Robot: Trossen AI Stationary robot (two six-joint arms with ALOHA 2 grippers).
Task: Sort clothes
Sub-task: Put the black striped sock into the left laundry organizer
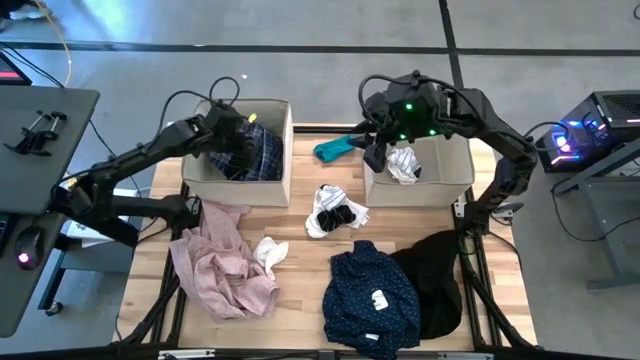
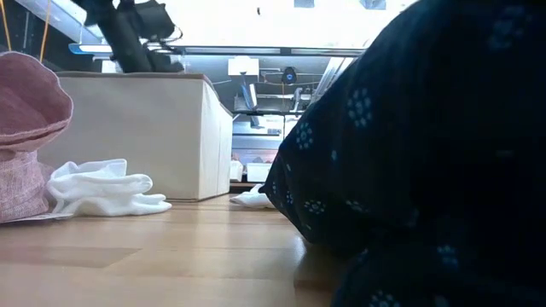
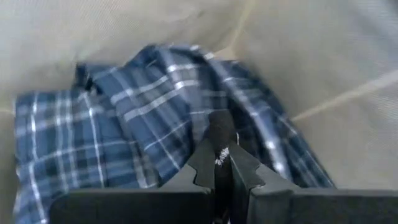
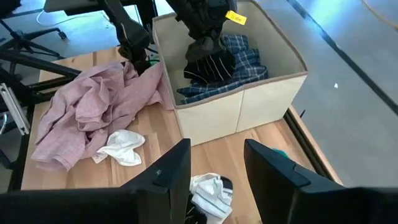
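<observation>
My left gripper [image 1: 240, 135] reaches into the left beige box [image 1: 285, 160] and is shut on a black piece over the blue plaid shirt [image 3: 124, 118] lying inside. My right gripper [image 4: 214, 180] is open and empty, above the left wall of the right beige box [image 1: 455, 170], which holds a white sock [image 1: 403, 165]. A teal piece [image 1: 333, 148] lies between the boxes. White and black socks [image 1: 335, 210], a white sock [image 1: 270, 252], the pale pink shirt [image 1: 220, 262], the navy dotted shirt [image 1: 370, 290] with its white label [image 1: 380, 300], and the black garment [image 1: 437, 280] lie on the table. My left gripper comes at the plaid shirt from above, slanting down into the box. Its shut fingertips [image 3: 221, 134] hold a black, white-striped piece over the shirt. The shirt lies on the box's floor.
The two boxes stand along the table's far edge. The wooden table [image 1: 300, 300] is ringed by a dark frame. In the low view the navy shirt [image 2: 409, 153] fills the right side, and the white sock [image 2: 102, 188] and pink shirt [image 2: 26, 128] lie before the left box [image 2: 145, 128].
</observation>
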